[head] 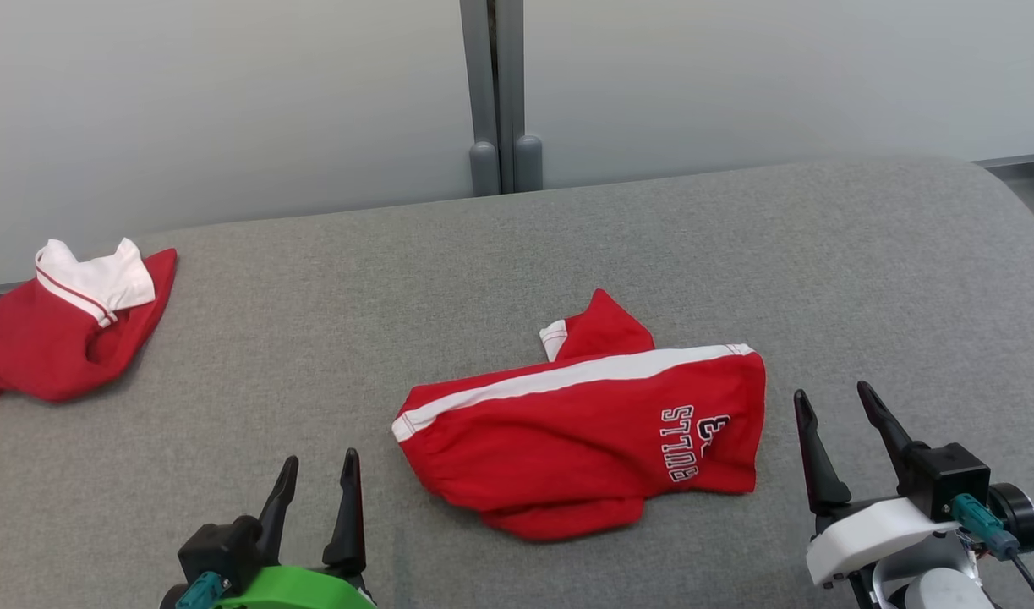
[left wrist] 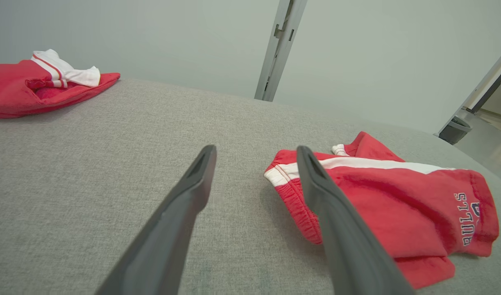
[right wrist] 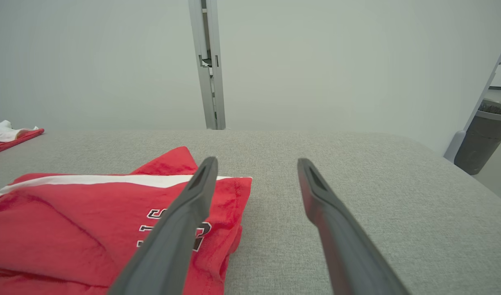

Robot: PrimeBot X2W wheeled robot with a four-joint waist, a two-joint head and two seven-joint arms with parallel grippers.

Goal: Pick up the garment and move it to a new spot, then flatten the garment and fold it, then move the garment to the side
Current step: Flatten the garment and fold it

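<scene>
Red white-striped fabric shorts (head: 584, 440) lay folded on grey counter (head: 330, 338); left tool (head: 320, 458) and right tool (head: 831, 392) flanked them, both spread wide and empty, evidently placed for shifting them aside.

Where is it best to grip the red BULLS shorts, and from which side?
Probably both ends: left gripper on the waistband corner, right gripper on the printed hem, each from its side, since the red shorts lie crosswise between them.

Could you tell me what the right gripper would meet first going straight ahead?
The right gripper, open, would likely pass beside the red shorts and meet the grey cushion first; depth is unclear.
</scene>
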